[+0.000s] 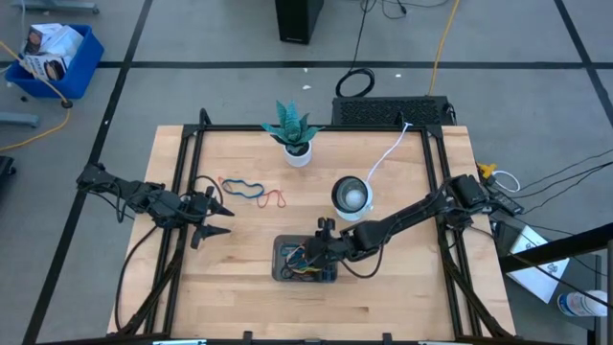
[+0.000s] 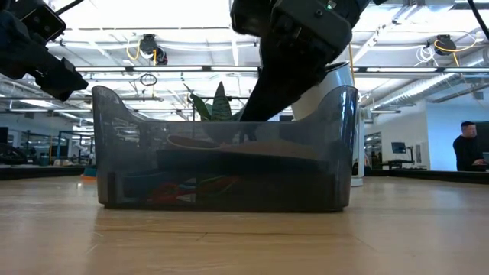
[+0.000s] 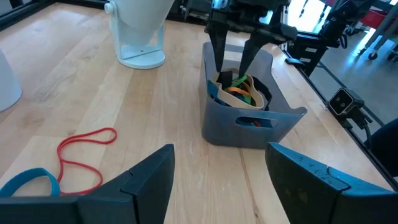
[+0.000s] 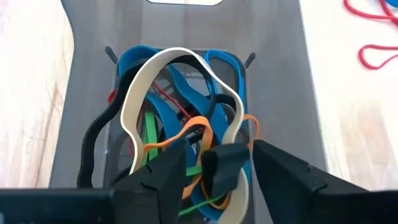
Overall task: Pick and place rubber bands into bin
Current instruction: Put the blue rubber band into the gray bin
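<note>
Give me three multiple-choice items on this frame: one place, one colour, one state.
1. Where is the right end effector?
A. over the bin
B. beside the potted plant
C. off the table
2. The rubber bands still on the table are which colours?
A. green and tan
B. blue and red
C. black only
3. The left end effector is:
A. shut on a band
B. open, empty
C. inside the bin

Key: 1 A, its fingers hang above the bin's pile; 2 B, a blue and a red loop lie together; 3 B, nothing sits between its spread fingers.

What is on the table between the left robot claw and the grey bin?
In the left wrist view, only bare wood lies between the left gripper and the bin. The red rubber band lies off to one side.
</note>
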Motion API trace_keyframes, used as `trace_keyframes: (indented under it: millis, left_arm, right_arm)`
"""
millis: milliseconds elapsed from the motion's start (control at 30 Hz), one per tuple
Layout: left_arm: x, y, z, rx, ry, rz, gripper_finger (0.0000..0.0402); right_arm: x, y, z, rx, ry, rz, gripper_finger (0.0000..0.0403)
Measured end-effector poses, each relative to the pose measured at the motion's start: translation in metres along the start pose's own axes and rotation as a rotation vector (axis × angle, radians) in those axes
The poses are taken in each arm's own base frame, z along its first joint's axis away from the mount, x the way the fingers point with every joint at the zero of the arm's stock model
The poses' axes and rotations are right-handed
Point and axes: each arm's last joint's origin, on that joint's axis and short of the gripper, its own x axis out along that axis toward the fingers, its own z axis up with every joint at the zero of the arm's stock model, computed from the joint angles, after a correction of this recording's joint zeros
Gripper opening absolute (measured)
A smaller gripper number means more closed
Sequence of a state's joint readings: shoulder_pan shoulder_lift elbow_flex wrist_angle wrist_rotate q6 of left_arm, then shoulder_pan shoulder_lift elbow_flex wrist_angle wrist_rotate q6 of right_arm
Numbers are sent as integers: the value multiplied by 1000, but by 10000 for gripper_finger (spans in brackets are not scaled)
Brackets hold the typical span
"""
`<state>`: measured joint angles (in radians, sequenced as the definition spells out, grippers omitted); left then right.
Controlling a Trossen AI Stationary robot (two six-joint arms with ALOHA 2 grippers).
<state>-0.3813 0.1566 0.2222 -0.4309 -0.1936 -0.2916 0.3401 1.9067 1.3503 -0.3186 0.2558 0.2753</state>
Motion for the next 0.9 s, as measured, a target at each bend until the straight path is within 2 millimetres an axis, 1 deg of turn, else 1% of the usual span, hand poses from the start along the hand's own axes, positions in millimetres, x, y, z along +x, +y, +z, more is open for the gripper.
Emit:
trace_keyframes:
  millis: [133,367,567,667,800,900]
  left_arm:
    - [0,0,0,2,1,1,257]
    - [0,0,-1,12,15,4,258]
    - [0,0,-1,29,15,4,257]
    - [0,0,-1,27,14,3,257]
    - [0,0,-1,-7,9,2,257]
    - [0,0,0,-34,-1,-2,257]
  right_arm:
    - [-13,-2,5,-3,-21,5,179]
    - [-45,-7,20,-1,-128,31,178]
    - [-58,-9,24,4,-153,36,180]
    - [-70,-12,27,12,-179,42,177]
    - [-95,-18,30,-32,-209,45,178]
    - [-117,-23,30,-22,-226,51,180]
